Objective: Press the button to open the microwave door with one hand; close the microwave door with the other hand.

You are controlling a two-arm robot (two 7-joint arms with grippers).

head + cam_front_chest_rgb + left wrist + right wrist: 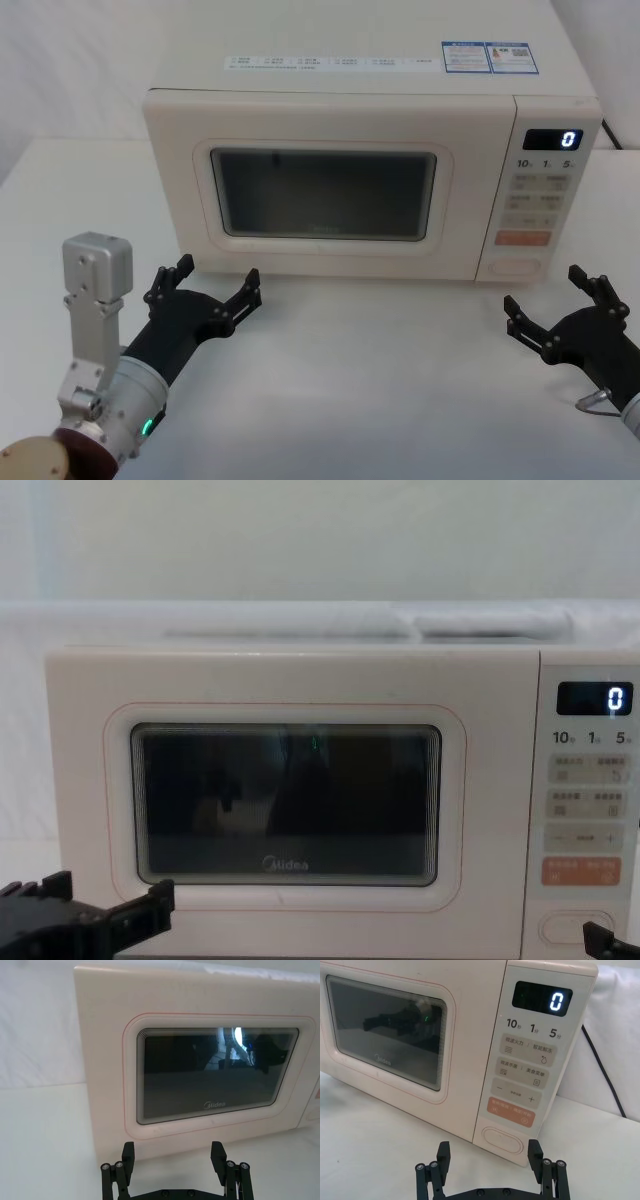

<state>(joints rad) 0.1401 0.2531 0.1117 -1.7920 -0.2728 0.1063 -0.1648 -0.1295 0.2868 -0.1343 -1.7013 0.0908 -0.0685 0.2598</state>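
Fingers spread and empty on both grippers: the right gripper point(560, 305) waits just in front of the microwave point(370, 110), near the button point(503, 1140) at the panel's foot, while the left gripper point(205, 290) sits before the shut microwave door point(325, 190). A high press would likely strike the orange key point(512, 1112); a released door might swing into the left gripper.

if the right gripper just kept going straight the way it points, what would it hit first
Most likely the button at the bottom of the microwave control panel: the open right gripper sits just short of it, roughly centred, though depth is hard to judge.
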